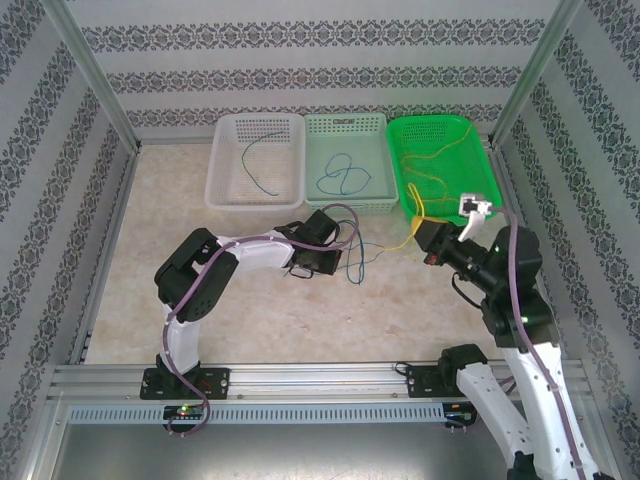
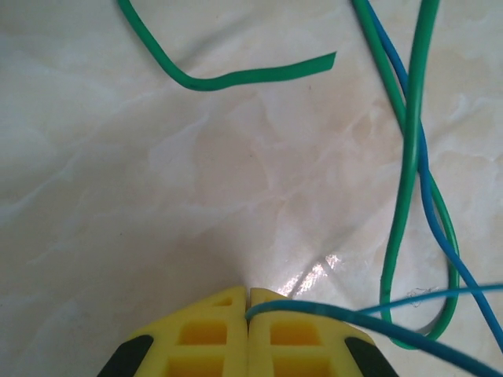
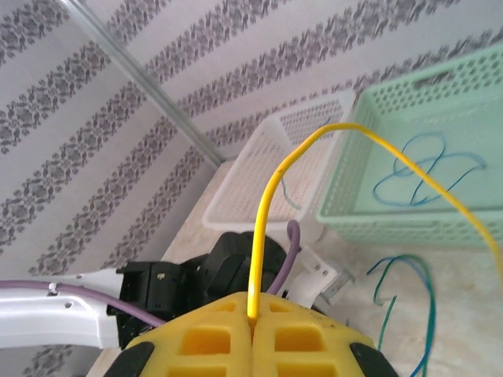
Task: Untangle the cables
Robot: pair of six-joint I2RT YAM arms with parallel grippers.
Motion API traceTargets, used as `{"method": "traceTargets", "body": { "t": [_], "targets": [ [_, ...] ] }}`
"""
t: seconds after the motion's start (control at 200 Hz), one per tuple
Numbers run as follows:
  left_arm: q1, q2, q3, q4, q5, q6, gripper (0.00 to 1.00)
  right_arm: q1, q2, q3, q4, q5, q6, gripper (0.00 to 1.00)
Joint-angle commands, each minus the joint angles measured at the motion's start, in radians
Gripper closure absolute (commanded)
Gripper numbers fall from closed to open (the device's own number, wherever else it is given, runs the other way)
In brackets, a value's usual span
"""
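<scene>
In the middle of the overhead frame, your left gripper (image 2: 250,302) is clenched on a blue cable (image 2: 330,309) and your right gripper (image 3: 253,312) on a yellow cable (image 3: 266,206), presumably to draw them apart. A green cable (image 2: 409,157) twines round the blue.

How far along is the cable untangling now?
Done: a dark cable lies in the white basket, a blue loop in the mint basket. In hand: the left gripper is shut on a blue strand, the right gripper on a yellow cable. Left: a green strand and a blue wire cross on the table.
</scene>
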Motion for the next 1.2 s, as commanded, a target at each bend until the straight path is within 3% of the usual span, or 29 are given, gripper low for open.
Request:
{"method": "traceTargets", "body": {
  "t": [0.0,0.185,0.295,0.47,0.784,0.829,1.014,1.194],
  "targets": [
    [0.007,0.001,0.008,0.003,0.032,-0.003,1.00,0.004,0.075,-0.010,-0.068,-0.084,-0.006,1.00],
    [0.010,-0.005,0.058,-0.033,0.016,-0.005,1.00,0.016,0.089,-0.101,-0.110,-0.107,-0.021,1.00],
    [0.024,0.032,0.080,-0.047,0.017,-0.020,1.00,0.005,0.054,-0.085,-0.118,-0.136,-0.017,1.00],
    [0.031,0.075,0.071,-0.080,-0.015,-0.014,1.00,-0.061,-0.011,-0.010,-0.131,-0.070,0.010,1.00],
    [0.036,0.054,0.045,-0.071,0.002,0.014,0.97,-0.075,0.017,0.040,-0.106,-0.078,0.023,1.00],
    [0.035,0.041,0.046,-0.057,0.021,0.016,0.91,-0.075,0.017,0.036,-0.106,-0.073,0.017,1.00],
    [0.026,-0.008,0.057,-0.054,0.045,0.029,0.49,-0.074,0.032,0.041,-0.113,-0.061,-0.011,1.00],
    [0.023,-0.120,-0.012,0.001,0.005,0.022,0.37,-0.075,0.066,0.043,-0.096,-0.143,-0.040,1.00]
  ]
}}
